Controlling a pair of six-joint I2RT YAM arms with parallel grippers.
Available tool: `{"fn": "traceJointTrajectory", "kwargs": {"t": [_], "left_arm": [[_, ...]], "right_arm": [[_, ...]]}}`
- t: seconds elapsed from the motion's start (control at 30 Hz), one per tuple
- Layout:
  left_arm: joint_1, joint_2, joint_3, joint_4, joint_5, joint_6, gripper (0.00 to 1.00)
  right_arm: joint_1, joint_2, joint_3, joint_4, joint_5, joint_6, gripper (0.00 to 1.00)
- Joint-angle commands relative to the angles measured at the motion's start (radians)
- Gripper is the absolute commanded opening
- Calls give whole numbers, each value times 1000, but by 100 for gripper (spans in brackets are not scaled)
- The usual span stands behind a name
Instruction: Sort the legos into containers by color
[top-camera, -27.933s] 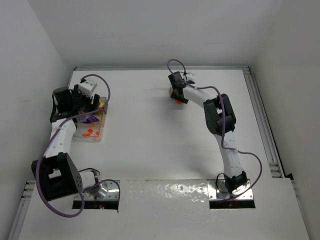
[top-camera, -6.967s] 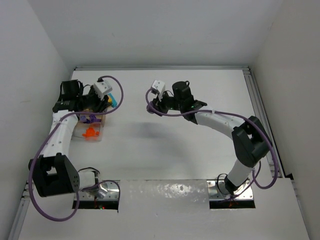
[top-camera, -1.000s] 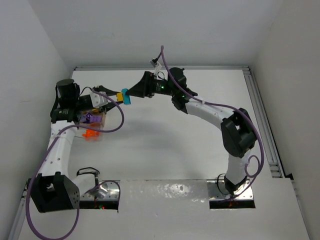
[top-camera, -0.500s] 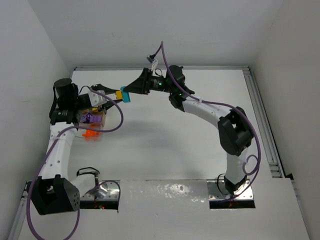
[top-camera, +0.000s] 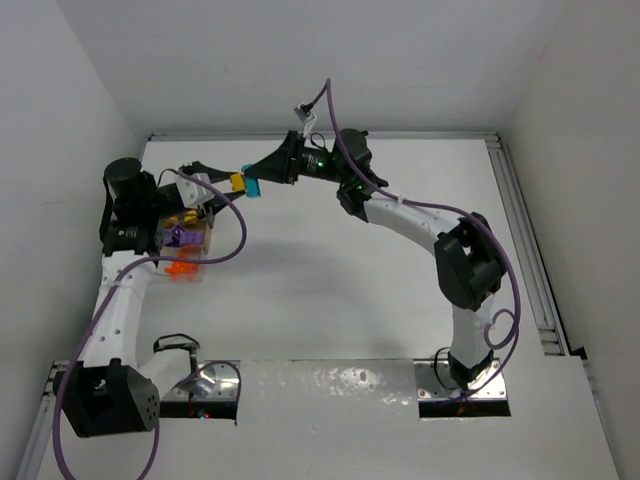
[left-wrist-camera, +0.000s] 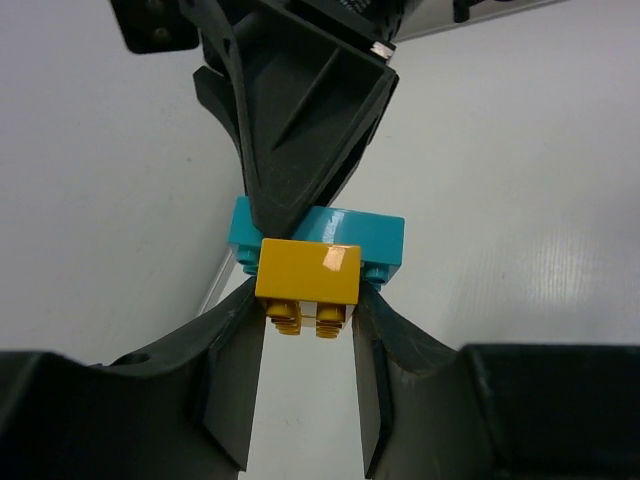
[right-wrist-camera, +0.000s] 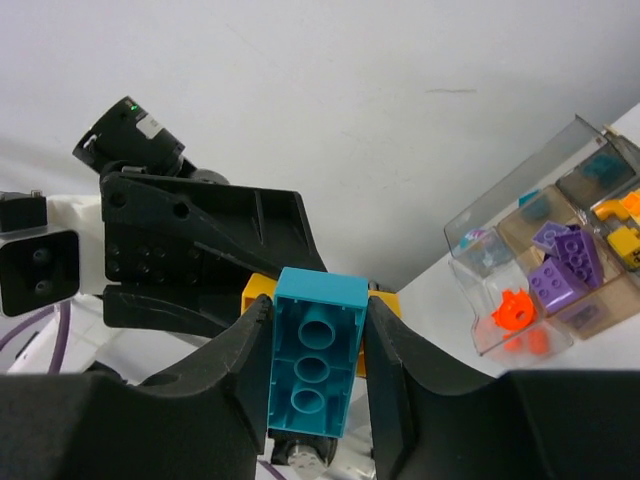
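Sits a shade farther back than half a second ago: left pincer (left-wrist-camera: 308, 303) pinching the yellow brick (left-wrist-camera: 307, 272), right pincer (right-wrist-camera: 318, 338) pinching the teal brick (right-wrist-camera: 316, 360), both bricks pressed together in mid-air over the surface (top-camera: 330, 290). Leaves the containers (right-wrist-camera: 510, 182) near the left arm, with purple legos (right-wrist-camera: 560, 270) and orange ones in neighbouring compartments.

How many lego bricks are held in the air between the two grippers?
2. The teal brick is clamped in the right gripper; the yellow brick, stuck to it, is in the left gripper. Others may be hidden behind them.
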Motion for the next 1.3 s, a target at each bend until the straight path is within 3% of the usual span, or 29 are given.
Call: {"fn": "traceJointTrajectory", "kwargs": {"t": [0.0,0.1,0.13,0.27,0.4,0.47,0.57,0.67,0.73,0.93,1.0,1.03,1.1,1.17,1.27], "left_arm": [[-4,-21,7,72,-158,-100,0],[8,-24,36,-148,-278,-28,0],[13,-23,38,-176,-363,-31,0],[31,-21,42,-334,-484,1,0],[31,-29,33,-367,-510,-25,0],[30,-23,19,-339,-556,-107,0],[33,29,24,-316,-938,-338,0],[65,149,76,-371,-1321,-460,0],[137,227,146,-437,-1294,-445,0],[162,284,242,-595,-1219,-395,0],[166,245,184,-647,-1036,-204,0],[166,212,141,-651,-980,-4,0],[166,102,-15,-526,-973,53,0],[165,77,-71,-432,-1024,61,0],[165,163,-6,-292,-923,64,0]], "right_arm": [[2,-21,-52,109,-58,-20,0],[-48,-73,-143,92,15,-66,0],[-77,-108,-181,53,61,-133,0],[-129,-196,-270,-83,201,-257,0],[-152,-204,-283,-79,207,-259,0],[-154,-194,-276,-89,204,-256,0],[-154,-196,-275,-141,220,-279,0],[-154,-205,-273,-165,215,-317,0],[-154,-204,-257,-194,195,-346,0],[-152,-185,-181,-245,174,-379,0],[-152,-187,-174,-242,174,-371,0],[-152,-185,-174,-242,172,-371,0],[-150,-185,-177,-244,174,-371,0],[-147,-185,-184,-242,174,-373,0],[-144,-191,-209,-215,178,-357,0]]}}
